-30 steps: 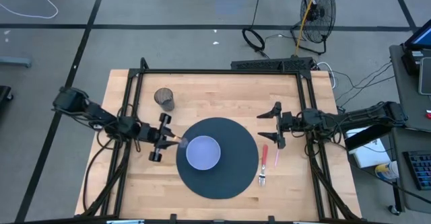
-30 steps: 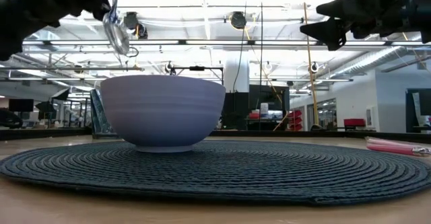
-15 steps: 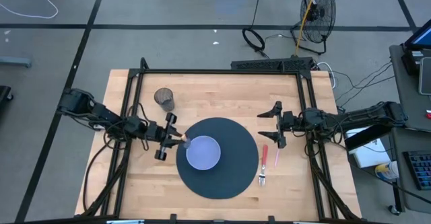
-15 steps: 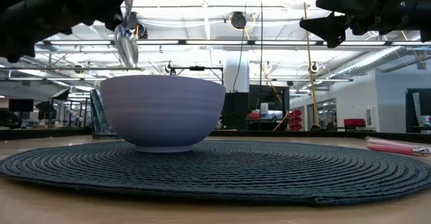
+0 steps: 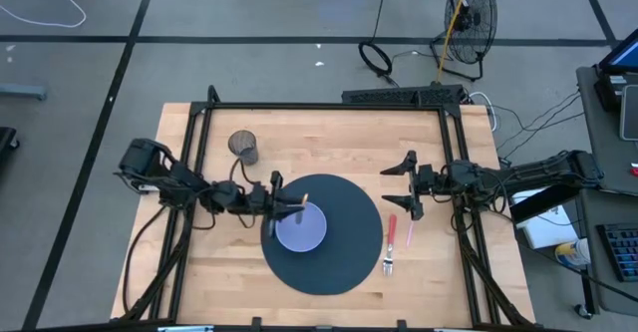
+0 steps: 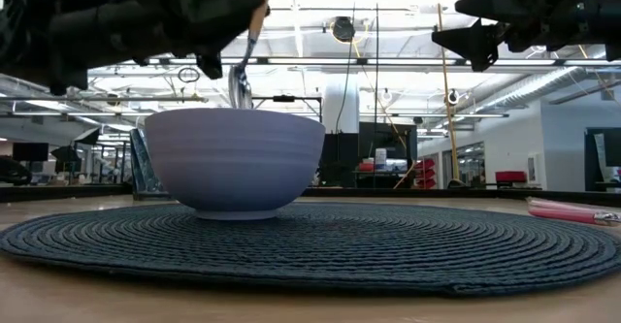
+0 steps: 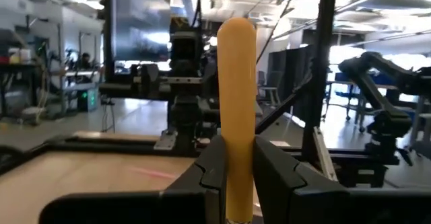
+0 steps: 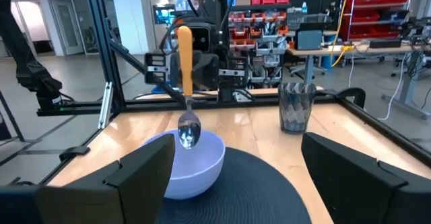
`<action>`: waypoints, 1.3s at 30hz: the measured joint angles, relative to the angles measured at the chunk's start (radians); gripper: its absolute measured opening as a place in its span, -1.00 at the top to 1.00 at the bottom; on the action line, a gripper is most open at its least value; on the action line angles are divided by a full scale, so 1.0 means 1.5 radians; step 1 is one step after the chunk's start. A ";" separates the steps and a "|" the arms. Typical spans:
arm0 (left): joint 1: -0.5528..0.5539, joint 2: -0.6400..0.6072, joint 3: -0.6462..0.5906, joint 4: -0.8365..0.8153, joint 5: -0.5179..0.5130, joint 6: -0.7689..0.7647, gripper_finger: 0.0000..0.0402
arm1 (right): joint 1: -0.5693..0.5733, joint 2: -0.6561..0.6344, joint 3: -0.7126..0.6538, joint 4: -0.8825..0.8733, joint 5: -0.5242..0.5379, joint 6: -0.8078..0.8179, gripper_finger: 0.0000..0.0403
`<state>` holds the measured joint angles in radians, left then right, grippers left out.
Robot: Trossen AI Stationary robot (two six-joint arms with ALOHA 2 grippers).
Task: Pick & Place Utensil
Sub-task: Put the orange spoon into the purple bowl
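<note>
A spoon with a tan handle and a metal bowl end hangs upright in my left gripper, which is shut on it. The spoon's metal end is just above the rim of the lavender bowl. This bowl rests by its foot on the round dark placemat at the table's middle. My right gripper waits open above the mat's right edge, with nothing between its fingers. My left gripper pinches the spoon's tan handle between its two fingers, near the handle's lower end. The fingers come level from the table's left and lie across the handle. The spoon hangs nearly upright, metal end down, clear of the bowl.
A fork with a red handle and a pink utensil lie at the mat's right edge. A dark mesh cup stands at the far left. A black frame runs around the table.
My left gripper has gone toward the table's right edge, over to the bowl, sinking a little and rolling. The spoon has come with it and now hangs more upright, its metal end over the bowl instead of left of it.
</note>
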<state>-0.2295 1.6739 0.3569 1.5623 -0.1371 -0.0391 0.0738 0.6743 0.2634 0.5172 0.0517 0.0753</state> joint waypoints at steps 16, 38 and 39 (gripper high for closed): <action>-0.036 0.015 -0.001 -0.032 -0.177 -0.091 0.76 | 0.000 0.001 0.000 -0.008 0.000 -0.006 -0.58; -0.124 0.113 0.087 -0.133 -0.528 -0.221 0.74 | 0.000 0.001 0.000 -0.035 0.000 -0.005 -0.58; -0.125 0.113 0.087 -0.142 -0.536 -0.234 0.72 | 0.000 0.001 0.000 -0.034 0.000 -0.005 -0.58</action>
<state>-0.4171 1.8432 0.4873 1.3488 -0.9411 -0.3897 0.0738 0.6750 0.2634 0.4659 0.0516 0.0677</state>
